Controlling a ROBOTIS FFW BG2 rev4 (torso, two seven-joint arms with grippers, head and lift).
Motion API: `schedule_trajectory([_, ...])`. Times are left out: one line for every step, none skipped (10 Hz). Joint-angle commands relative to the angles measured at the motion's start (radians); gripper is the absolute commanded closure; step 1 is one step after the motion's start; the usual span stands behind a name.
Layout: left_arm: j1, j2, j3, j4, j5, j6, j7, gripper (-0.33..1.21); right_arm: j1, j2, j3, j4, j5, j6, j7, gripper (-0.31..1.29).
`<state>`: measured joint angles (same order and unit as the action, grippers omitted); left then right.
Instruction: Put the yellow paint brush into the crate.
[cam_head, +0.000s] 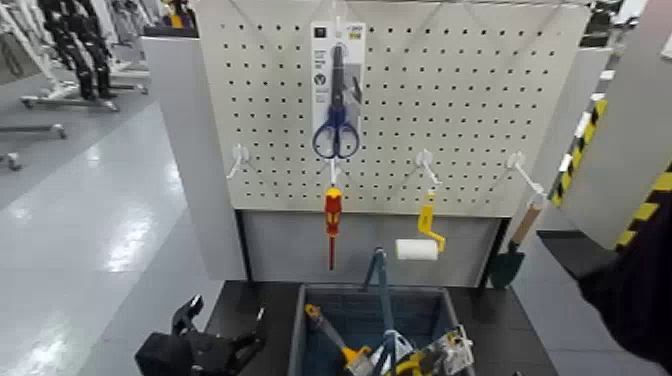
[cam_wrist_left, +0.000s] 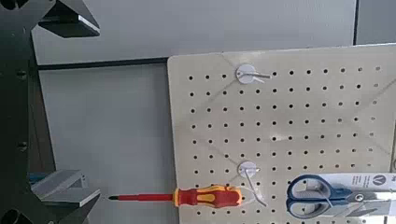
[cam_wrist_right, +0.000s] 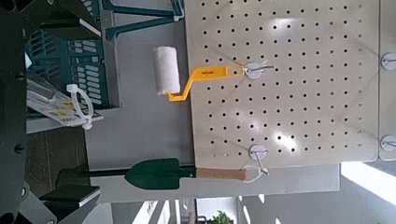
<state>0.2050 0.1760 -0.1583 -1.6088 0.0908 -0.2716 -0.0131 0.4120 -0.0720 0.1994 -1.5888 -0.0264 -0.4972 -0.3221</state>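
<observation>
The crate stands at the near edge of the dark table, its hoop handle upright. Inside it lies a slim orange and yellow tool that looks like the yellow paint brush, beside some packaged items. My left gripper hovers open and empty just left of the crate, and in the left wrist view its fingers face the pegboard. My right gripper is open and empty, with the crate seen beyond it. The right arm is out of the head view.
On the pegboard hang packaged scissors, a red-and-yellow screwdriver, a yellow-handled roller and a green trowel. The leftmost hook is bare. Open floor lies to the left.
</observation>
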Motion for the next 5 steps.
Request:
schedule_trajectory([0.036,0.002,-0.001,-0.008,-0.017,-0.032,0.015,0.1,-0.001,0.0,0.0,-0.002,-0.001,0.003,0.0,0.13])
schedule_trajectory([0.043,0.002,-0.009,-0.01,-0.02,-0.038,0.016,0.1,0.001,0.0,0.0,-0.003,-0.001,0.003,0.0,0.13])
schedule_trajectory([0.047,0.0,-0.015,-0.006,-0.017,-0.052,0.016,0.1,0.001,0.0,-0.002,-0.005,-0.001,0.006,0.002,0.13])
schedule_trajectory([0.048,0.0,-0.017,-0.002,-0.016,-0.071,0.018,0.1,0.001,0.0,-0.003,-0.005,-0.001,0.006,0.002,0.13])
schedule_trajectory([0.051,0.0,-0.018,0.0,-0.016,-0.077,0.025,0.11,0.001,0.0,-0.003,-0.007,-0.001,0.009,0.002,0.13])
